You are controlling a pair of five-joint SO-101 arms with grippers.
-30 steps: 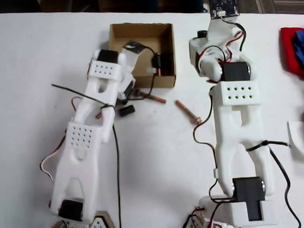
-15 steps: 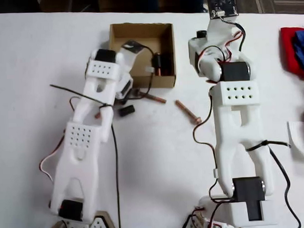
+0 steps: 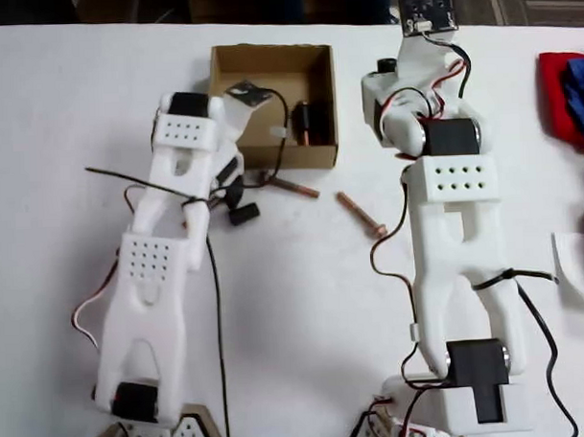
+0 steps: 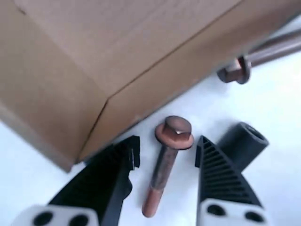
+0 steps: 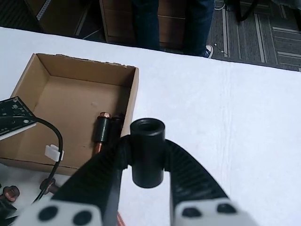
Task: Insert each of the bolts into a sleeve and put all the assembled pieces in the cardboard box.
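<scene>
While the right gripper (image 5: 146, 148) clamps a sleeve (image 5: 147, 165), the left gripper (image 4: 167, 145) gapes astride a bolt (image 4: 160, 181), lower centre; closing seems next.

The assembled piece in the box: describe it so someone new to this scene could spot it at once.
Find the open cardboard box on the white table. Inside, near the wall on the right arm's side, lies the assembled piece: a copper bolt in a black sleeve. The bolts outside the box are bare; this one alone is sleeved.

Coppery metal bolt (image 4: 165, 162), matt cardboard box (image 4: 94, 56)
</scene>
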